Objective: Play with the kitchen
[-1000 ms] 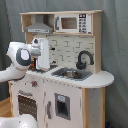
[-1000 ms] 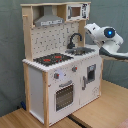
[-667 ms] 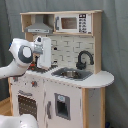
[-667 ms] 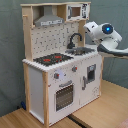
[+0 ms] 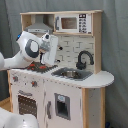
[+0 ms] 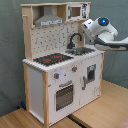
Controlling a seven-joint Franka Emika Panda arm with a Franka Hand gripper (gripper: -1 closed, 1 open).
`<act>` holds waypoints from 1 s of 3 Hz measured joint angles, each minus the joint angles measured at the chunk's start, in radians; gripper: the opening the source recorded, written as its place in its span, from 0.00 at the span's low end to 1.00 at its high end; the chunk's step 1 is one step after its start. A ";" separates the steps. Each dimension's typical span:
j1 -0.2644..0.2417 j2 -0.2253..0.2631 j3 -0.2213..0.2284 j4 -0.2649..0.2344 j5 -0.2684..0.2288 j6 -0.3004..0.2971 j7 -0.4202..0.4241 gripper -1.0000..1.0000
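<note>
A tall toy kitchen [image 5: 60, 75] of light wood and white panels stands in the middle of both exterior views, set on a wooden floor in front of a grey-green curtain [image 6: 10, 60]. Its counter carries a black stovetop [image 6: 51, 59] with red burners on one side and a metal sink [image 5: 69, 74] with a curved black faucet [image 5: 84, 59] on the other. Above the counter runs a pale pegboard back [image 6: 52, 40], topped by a grey hood [image 5: 39, 27] and a small toy microwave [image 5: 72, 23] set into the upper shelf. Below the counter, the front shows an oven door [image 6: 64, 96] with a dark window, knobs above it, and a second white door [image 5: 62, 106] with a dark panel. The white robot arm [image 6: 112, 40] reaches in from the first exterior view's left and from the second exterior view's right. Its wrist, with a blue-lit joint in the second exterior view, hangs above the counter near the sink and stovetop. The gripper [image 5: 49, 55] points mostly sideways and somewhat down over the counter, well in front of the pegboard back, and appears not to touch the kitchen; whether its fingers are spread or closed cannot be told, and nothing can be seen held in it.
</note>
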 joint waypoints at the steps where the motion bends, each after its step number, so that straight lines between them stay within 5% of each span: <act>1: -0.018 0.094 0.004 0.033 -0.001 -0.024 -0.017 1.00; 3: -0.025 0.245 0.015 0.072 -0.002 -0.072 -0.133 1.00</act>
